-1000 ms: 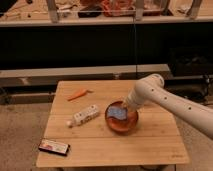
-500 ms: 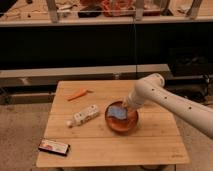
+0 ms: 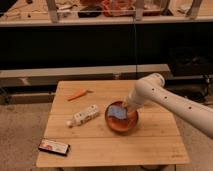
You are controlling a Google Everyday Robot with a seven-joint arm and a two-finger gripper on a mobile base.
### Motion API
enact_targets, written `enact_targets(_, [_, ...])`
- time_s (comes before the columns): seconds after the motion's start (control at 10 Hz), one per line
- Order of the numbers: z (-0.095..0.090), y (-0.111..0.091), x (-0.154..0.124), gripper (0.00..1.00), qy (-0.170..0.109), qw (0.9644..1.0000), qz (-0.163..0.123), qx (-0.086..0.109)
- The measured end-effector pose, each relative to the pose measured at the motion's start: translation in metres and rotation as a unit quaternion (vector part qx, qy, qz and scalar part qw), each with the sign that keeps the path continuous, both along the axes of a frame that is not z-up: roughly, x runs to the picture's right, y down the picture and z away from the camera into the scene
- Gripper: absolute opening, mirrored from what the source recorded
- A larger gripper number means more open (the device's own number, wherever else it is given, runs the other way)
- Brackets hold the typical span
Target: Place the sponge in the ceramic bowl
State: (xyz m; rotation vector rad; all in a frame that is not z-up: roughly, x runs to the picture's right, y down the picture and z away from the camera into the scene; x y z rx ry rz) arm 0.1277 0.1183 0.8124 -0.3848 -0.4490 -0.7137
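The gripper (image 3: pixel 125 106) is hanging at the end of a white arm (image 3: pixel 165 97) that is reaching in from the right side of the picture and bending down over the table (image 3: pixel 150 142). It is sitting low over the far right inner edge of the ceramic bowl (image 3: pixel 121 131), holding the sponge (image 3: pixel 117 112). How far the gripper is open cannot be told from this view, since the arm is covering much of it. The sponge, a small light-blue pad, is held by the gripper over the bowl. The bowl is round, shallow and orange-red, and it is resting on the pale wooden table a little right of the middle. Just beside the bowl on its left, a white bottle (image 3: pixel 83 115) is lying on its side, angled with one end pointing toward the bowl. Farther back and to the left, a small orange carrot (image 3: pixel 77 94) is lying near the rear edge of the table, well apart from the bowl. At the front left corner, a flat dark packet (image 3: pixel 54 146) with a red and white face is lying close to the edge. Behind the table, a long dark counter is running across the room, with cluttered things on top that are too unclear to name.
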Motion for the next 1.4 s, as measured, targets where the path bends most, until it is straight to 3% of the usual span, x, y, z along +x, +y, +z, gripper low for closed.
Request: enact_targets(1.4, [0.0036, -0.0013, 0.0007, 0.04, 0.008, 0.9999, 0.012, -0.003])
